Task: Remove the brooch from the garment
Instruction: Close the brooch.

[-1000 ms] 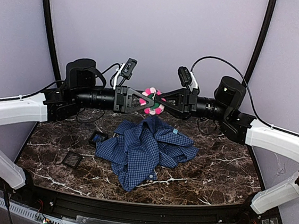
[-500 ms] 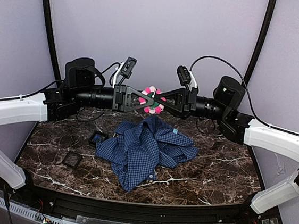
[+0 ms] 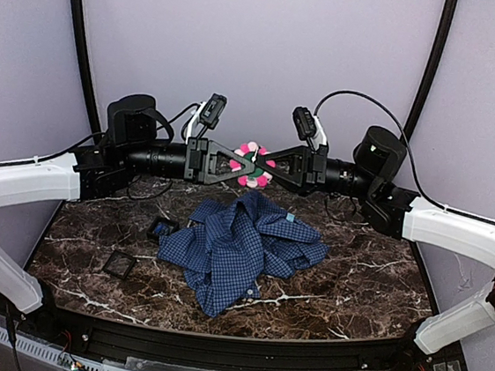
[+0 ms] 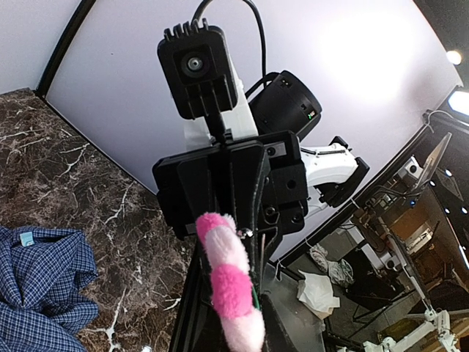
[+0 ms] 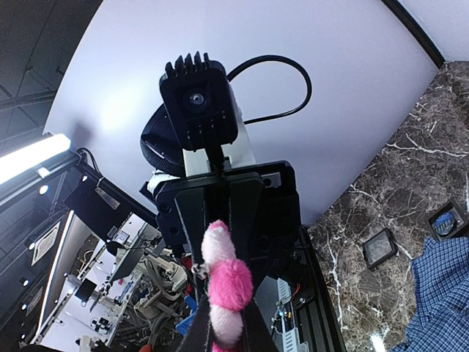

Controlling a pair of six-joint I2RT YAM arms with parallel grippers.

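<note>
Brooch [image 3: 251, 181] is pinched by left gripper [image 3: 248, 164] and right gripper [image 3: 257, 162] together, high above the garment [image 3: 237, 242], seemingly to clear the cloth.

brooch [image 3: 250, 182] partly hidden behind meeting jaws, garment [image 4: 37, 293] edge-cropped

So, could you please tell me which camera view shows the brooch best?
The top external view: the brooch faces that camera, its ring of pink petals visible, high above the garment. Both wrist views show it only edge-on, as a narrow strip of petals.
</note>
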